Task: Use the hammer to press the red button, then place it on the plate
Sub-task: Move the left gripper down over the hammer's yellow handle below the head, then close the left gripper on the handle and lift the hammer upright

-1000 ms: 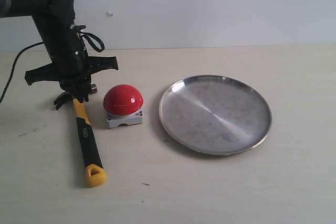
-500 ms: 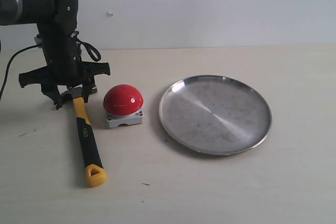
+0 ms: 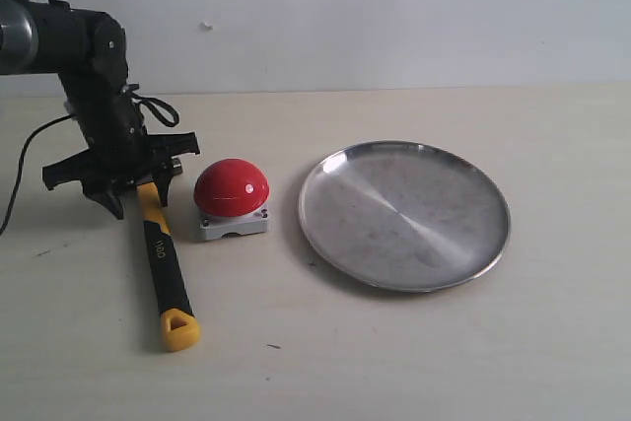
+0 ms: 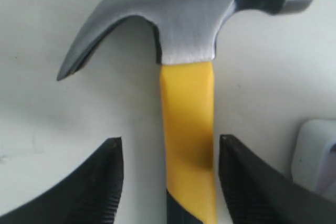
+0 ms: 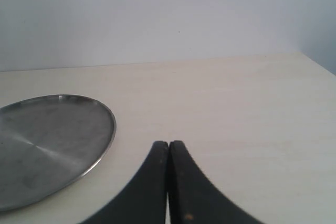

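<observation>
The hammer lies flat on the table left of the red button, its yellow looped tip pointing toward the front edge. My left gripper is low over the hammer's neck and open. In the left wrist view, the gripper has one finger on each side of the yellow handle, with gaps showing on both sides. The silver plate lies right of the button. My right gripper is shut on nothing, with the plate's rim beside it.
A corner of the button's light-grey base shows close beside one left finger. A black cable trails from the left arm to the table's left edge. A pale wall stands behind the table.
The left arm has dropped lower and tilted over the hammer's head end, bringing the open fingers down to straddle the handle. Hammer, button and plate have not moved.
</observation>
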Action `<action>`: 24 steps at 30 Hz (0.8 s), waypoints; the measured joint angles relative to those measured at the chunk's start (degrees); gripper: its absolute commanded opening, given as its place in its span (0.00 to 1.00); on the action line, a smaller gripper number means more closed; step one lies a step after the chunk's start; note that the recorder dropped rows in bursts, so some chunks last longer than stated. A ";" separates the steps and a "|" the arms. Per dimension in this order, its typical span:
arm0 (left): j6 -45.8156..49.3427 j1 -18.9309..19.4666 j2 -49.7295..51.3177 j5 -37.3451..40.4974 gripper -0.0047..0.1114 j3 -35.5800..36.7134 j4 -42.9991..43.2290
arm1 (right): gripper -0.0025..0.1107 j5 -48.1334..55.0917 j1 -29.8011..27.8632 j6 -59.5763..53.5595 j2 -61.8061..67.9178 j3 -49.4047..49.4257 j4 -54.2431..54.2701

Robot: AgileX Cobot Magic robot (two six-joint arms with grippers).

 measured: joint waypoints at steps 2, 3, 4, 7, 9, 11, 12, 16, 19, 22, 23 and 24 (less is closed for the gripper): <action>0.28 0.25 0.11 -1.03 0.50 0.00 0.00 | 0.02 0.00 0.00 0.00 0.00 0.00 0.00; 0.38 0.51 0.11 -1.40 0.50 0.00 0.00 | 0.02 0.00 0.00 0.00 0.00 0.00 0.00; 0.50 0.51 0.11 -1.90 0.50 0.00 0.00 | 0.02 0.00 0.00 0.00 0.00 0.00 0.00; 0.50 0.51 0.34 -2.44 0.50 0.00 -0.30 | 0.02 0.00 0.00 0.00 0.00 0.00 0.00; 0.50 0.51 0.57 -2.56 0.50 0.00 -0.42 | 0.02 0.00 0.00 0.00 0.00 0.00 0.00; 0.50 0.51 0.98 -2.65 0.50 -0.23 -0.66 | 0.02 0.00 0.00 0.00 0.00 0.00 0.00; 0.50 0.51 1.30 -2.15 0.50 -0.68 -0.66 | 0.02 0.00 0.00 0.00 0.00 0.00 0.00; 0.93 0.51 3.26 0.80 0.50 -3.24 -0.66 | 0.02 0.00 0.00 0.00 0.00 0.00 0.00; 1.51 0.51 4.42 2.05 0.50 -4.61 -0.66 | 0.02 0.00 0.00 0.00 0.00 0.00 0.00; 1.73 0.51 4.65 2.51 0.50 -5.09 -0.66 | 0.02 0.00 0.00 0.00 0.00 0.00 0.00; 1.73 0.51 4.65 2.63 0.50 -5.19 -0.66 | 0.02 0.00 0.00 0.00 0.00 0.00 0.00; 1.73 0.51 4.65 2.63 0.49 -5.19 -0.66 | 0.02 0.00 0.00 0.00 0.00 0.00 0.00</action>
